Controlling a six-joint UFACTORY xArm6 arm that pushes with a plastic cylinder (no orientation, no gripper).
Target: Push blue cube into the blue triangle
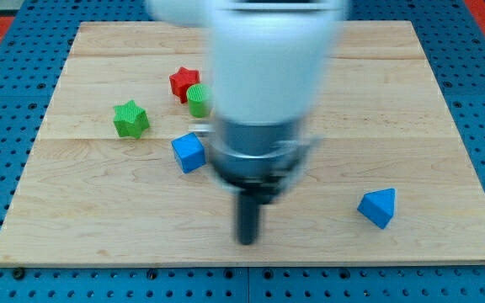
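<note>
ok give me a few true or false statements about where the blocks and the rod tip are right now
1. The blue cube touches the blue triangle. False: they lie far apart, cube at the view's left, triangle at the view's right.
2. My tip is below and to the right of the blue cube in the view. True.
3. The red star sits beside a green block. True.
4. The green star is right of the blue triangle. False: it is far to the view's left.
5. My tip touches the blue triangle. False: bare wooden board separates them.
</note>
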